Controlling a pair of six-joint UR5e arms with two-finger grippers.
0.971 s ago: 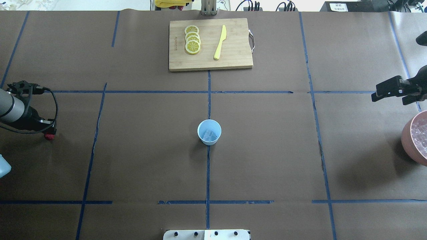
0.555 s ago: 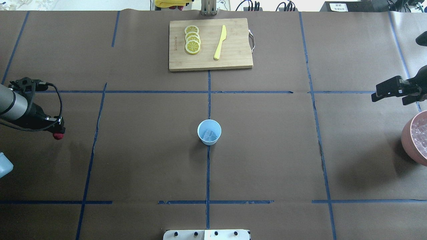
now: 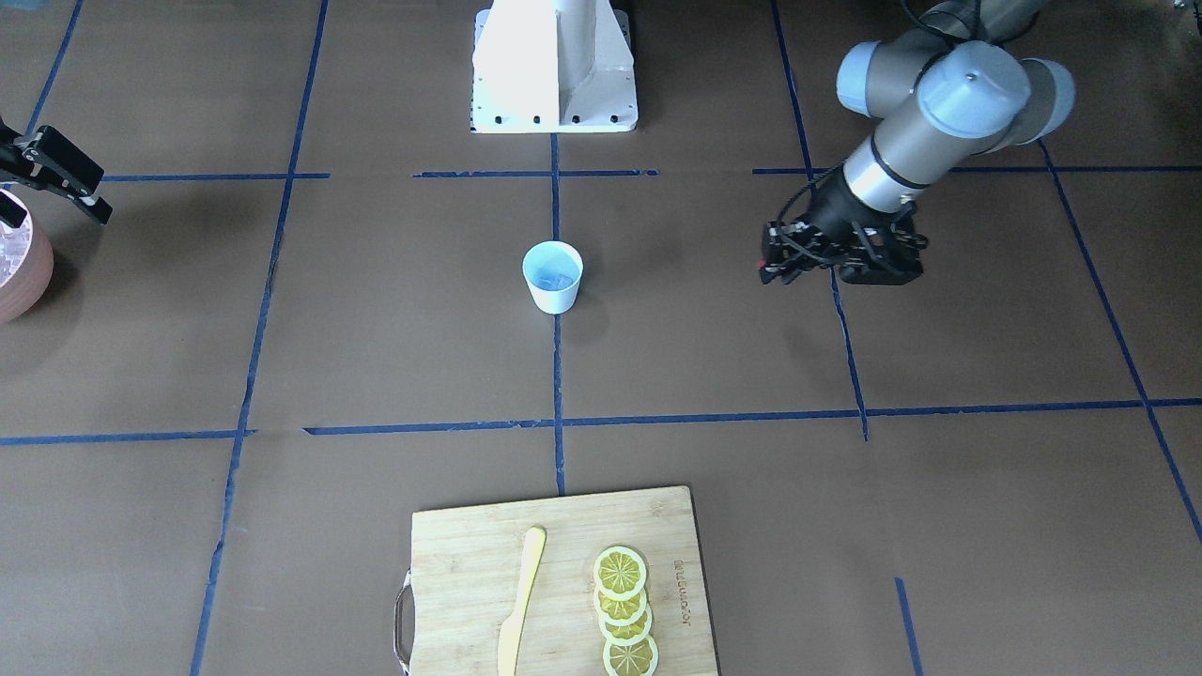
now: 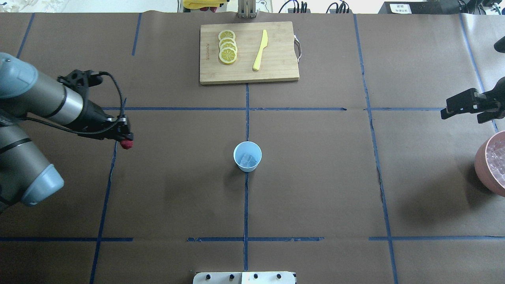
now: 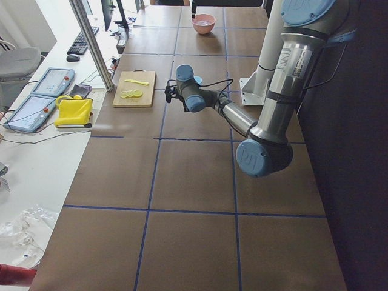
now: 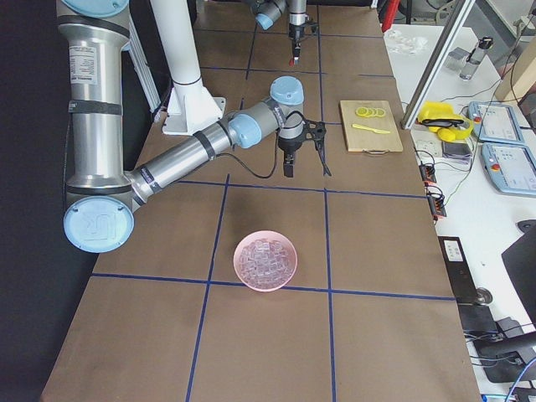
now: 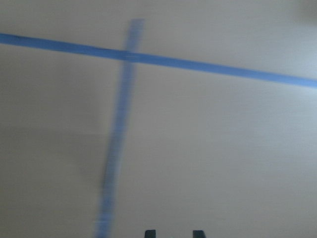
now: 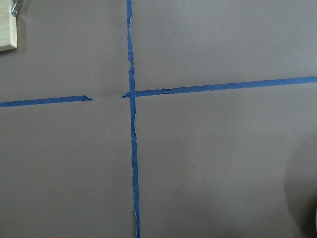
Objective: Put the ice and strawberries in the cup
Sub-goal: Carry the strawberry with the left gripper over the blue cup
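The cup point(image 4: 247, 156) point(image 3: 552, 276), white outside and light blue inside, stands upright at the table's middle. Clear ice point(image 4: 248, 159) cubes lie in its bottom. My left gripper point(image 4: 126, 142) point(image 3: 765, 270) hangs above the table well to the left of the cup, shut on a small red strawberry point(image 4: 127, 145). My right gripper point(image 4: 444, 113) hovers far out at the right edge, beside the pinkish bowl point(image 4: 483, 165). Its fingers are wide open. Both wrist views show brown paper and blue tape.
The pinkish bowl point(image 6: 265, 260) point(image 3: 38, 272) holds many more ice cubes. A wooden cutting board point(image 4: 276, 67) point(image 3: 451, 554) at the far middle carries lemon slices point(image 4: 228, 47) and a yellow knife point(image 4: 260, 50). Blue tape lines divide the brown table cover.
My left arm has swung right and slightly away from the robot, carrying the strawberry from the left edge toward the cup. The right arm and the cup have stayed put.
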